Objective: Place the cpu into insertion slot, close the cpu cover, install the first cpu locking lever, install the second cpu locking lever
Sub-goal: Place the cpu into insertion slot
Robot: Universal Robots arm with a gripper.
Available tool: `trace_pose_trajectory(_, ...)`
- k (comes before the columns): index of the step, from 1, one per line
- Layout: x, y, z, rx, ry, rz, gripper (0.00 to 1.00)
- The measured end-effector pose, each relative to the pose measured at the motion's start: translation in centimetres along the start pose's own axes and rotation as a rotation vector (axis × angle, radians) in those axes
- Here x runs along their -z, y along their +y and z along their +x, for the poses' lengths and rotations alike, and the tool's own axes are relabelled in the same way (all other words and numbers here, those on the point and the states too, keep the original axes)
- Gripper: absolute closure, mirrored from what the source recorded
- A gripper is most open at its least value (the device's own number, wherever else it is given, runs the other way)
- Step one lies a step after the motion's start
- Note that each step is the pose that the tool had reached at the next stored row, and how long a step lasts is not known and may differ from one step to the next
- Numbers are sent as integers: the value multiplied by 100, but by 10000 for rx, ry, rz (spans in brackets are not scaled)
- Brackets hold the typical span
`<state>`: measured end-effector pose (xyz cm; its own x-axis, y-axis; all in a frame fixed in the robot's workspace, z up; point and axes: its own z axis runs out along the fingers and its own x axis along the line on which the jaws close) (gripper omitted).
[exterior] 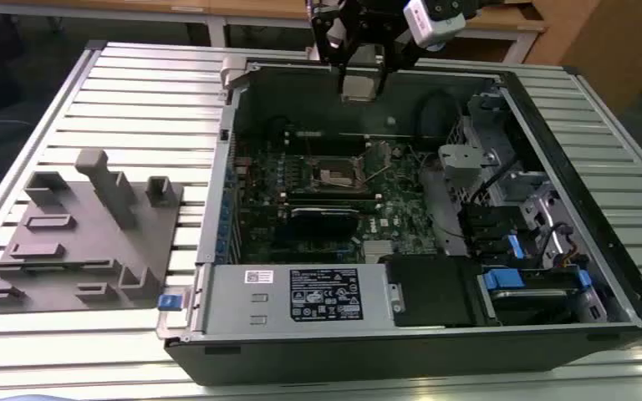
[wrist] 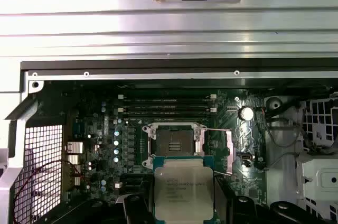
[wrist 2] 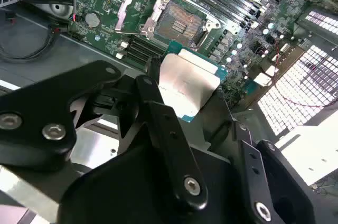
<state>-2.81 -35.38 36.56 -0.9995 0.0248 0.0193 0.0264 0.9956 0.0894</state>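
Note:
My gripper hangs over the far wall of the open computer case, shut on the cpu, a flat square chip with a dull silver top on a green edge. In both wrist views the chip sits between the black fingers, above and short of the insertion slot. That slot lies bare in the middle of the motherboard. The cpu cover, a thin silvery frame, stands swung up beside the slot. A thin lever wire is raised beside the socket.
Memory slots run beyond the socket. The case holds a power supply at the front, and drive bays with blue clips at the exterior view's right. A grey fixture block sits on the slatted table at the exterior view's left.

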Motion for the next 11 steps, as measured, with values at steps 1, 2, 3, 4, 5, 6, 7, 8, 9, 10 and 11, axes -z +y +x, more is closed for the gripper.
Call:
trace_pose_trajectory(1,0,0,0,0,0,1,46)
trace_pose_trajectory(2,0,0,0,0,0,0,46)
trace_pose_trajectory(3,0,0,0,0,0,1,46)
trace_pose_trajectory(4,0,0,0,0,0,1,46)
trace_pose_trajectory(5,-1,0,0,-1,1,2,46)
trace_pose_trajectory(6,-3,0,0,0,1,2,46)
trace_pose_trajectory(7,-7,0,0,0,0,1,46)
trace_pose_trajectory(8,-12,-1,0,0,0,0,46)
trace_pose_trajectory(9,-16,-1,0,0,0,1,46)
trace_pose_trajectory(10,-19,-2,0,0,1,1,46)
trace_pose_trajectory(11,-21,-2,0,0,1,2,46)
